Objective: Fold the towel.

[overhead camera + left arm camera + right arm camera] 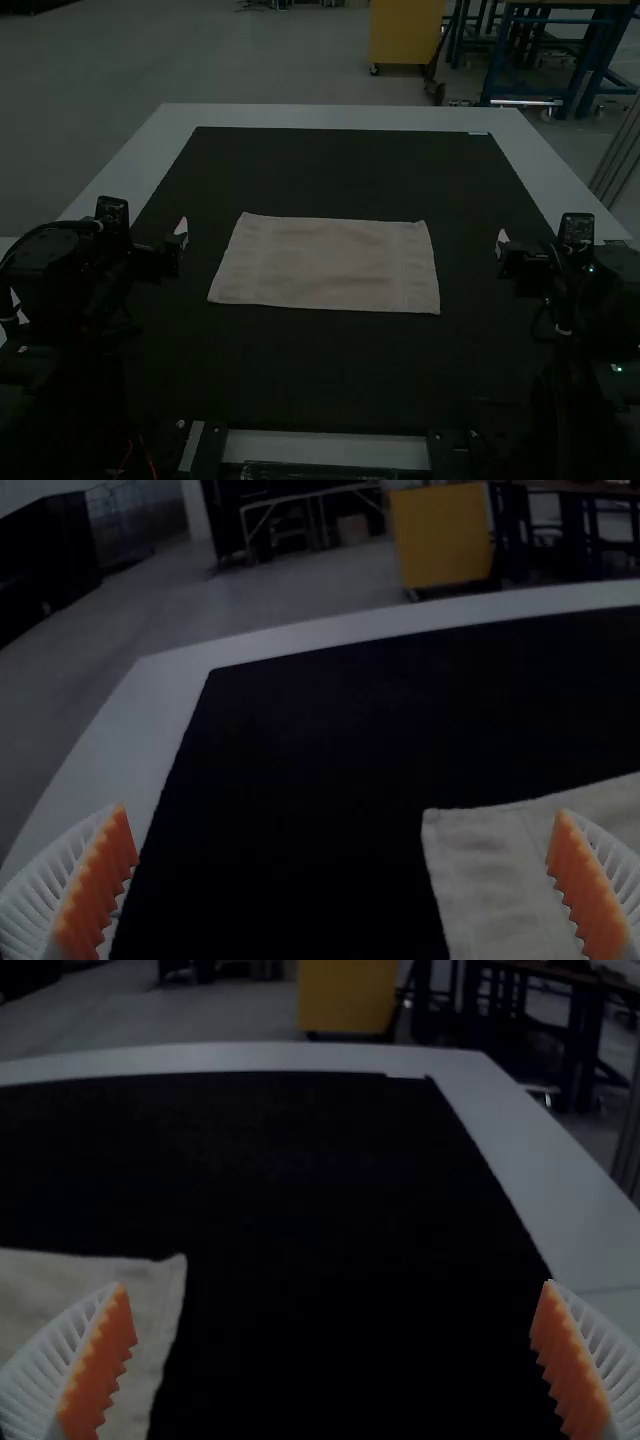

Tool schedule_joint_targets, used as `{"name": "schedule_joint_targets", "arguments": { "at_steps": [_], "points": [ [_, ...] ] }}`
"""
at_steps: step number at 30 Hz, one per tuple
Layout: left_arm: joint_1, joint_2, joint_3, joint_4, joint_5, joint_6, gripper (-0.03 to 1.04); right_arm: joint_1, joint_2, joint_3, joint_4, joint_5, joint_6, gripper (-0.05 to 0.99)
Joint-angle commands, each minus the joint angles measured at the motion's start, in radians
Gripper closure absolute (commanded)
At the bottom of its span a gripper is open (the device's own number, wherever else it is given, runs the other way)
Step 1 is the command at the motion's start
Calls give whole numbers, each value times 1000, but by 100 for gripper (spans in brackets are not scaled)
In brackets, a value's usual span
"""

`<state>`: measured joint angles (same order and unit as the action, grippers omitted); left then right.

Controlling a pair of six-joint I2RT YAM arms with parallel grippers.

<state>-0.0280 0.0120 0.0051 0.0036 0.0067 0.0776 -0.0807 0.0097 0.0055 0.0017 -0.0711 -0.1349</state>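
The beige towel (325,262) lay flat and smooth near the middle of the black mat (320,375), longer from side to side, on the pale table (320,117). The left gripper (181,228) hung off the towel's left end, its orange pads (99,885) parted wide in its wrist view with nothing between them clasped. Off the right end hung the right gripper (502,240), its own ribbed fingers (572,1360) likewise well apart and holding nothing.
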Motion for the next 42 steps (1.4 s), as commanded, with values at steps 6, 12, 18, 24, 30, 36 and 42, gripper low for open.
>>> {"name": "schedule_joint_targets", "arguments": {
  "at_steps": [6, 12, 18, 24, 30, 36, 42],
  "points": [
    [5, -12, -5, 4, -8, -7, 4, 9, -8, -6, -11, -30, -3, 2],
    [5, -12, -5, 4, -8, -6, 4, 10, -8, -6, -11, -30, -3, 3],
    [5, -12, -5, 4, -8, -7, 4, 9, -8, -6, -11, -30, -3, 3],
    [3, -12, -5, 4, -8, -6, 4, 9, -8, -6, -11, -44, 4, 3],
    [5, -12, -5, 4, -8, -7, 4, 9, -8, -6, -11, -53, 6, 3],
    [3, -12, -5, 4, -8, -7, 4, 9, -8, -6, -12, -53, 6, 3],
    [5, -12, -5, 4, -8, -7, 4, 9, -8, -6, -11, -53, 6, 3]
  ]
}}
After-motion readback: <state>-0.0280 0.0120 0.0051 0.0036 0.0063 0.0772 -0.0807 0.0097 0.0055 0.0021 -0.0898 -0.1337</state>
